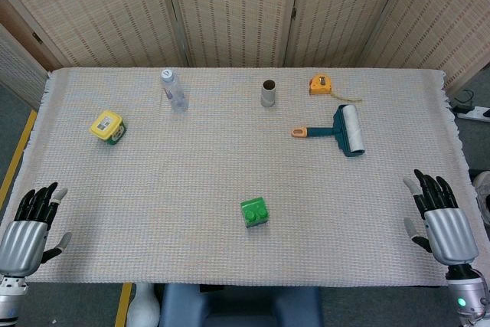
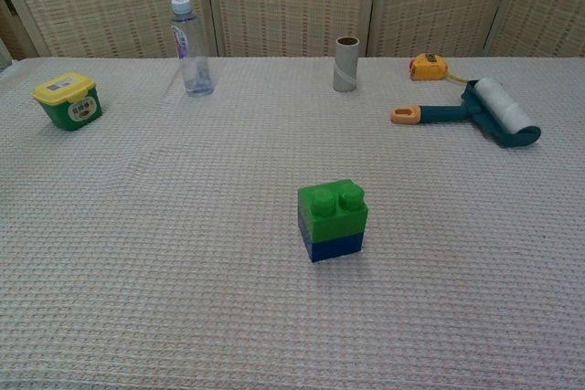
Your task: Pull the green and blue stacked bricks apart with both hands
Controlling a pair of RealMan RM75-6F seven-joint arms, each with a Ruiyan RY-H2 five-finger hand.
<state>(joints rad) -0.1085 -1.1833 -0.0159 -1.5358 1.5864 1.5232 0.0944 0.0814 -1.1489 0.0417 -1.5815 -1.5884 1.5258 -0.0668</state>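
The green brick (image 2: 333,206) is sitting stacked on the blue brick (image 2: 331,246), upright, near the table's front centre. Left hand (image 1: 29,229) is hovering at the front-left corner, fingers spread, holding nothing; right hand (image 1: 441,218) likewise at front-right. The stack is lying at about 3 o'clock from the left hand and 9 o'clock from the right, the right hand being judged slightly nearer.

Woven folding screen (image 1: 230,13) behind a cloth-covered table (image 1: 191,212) — grey floor (image 1: 11,112).
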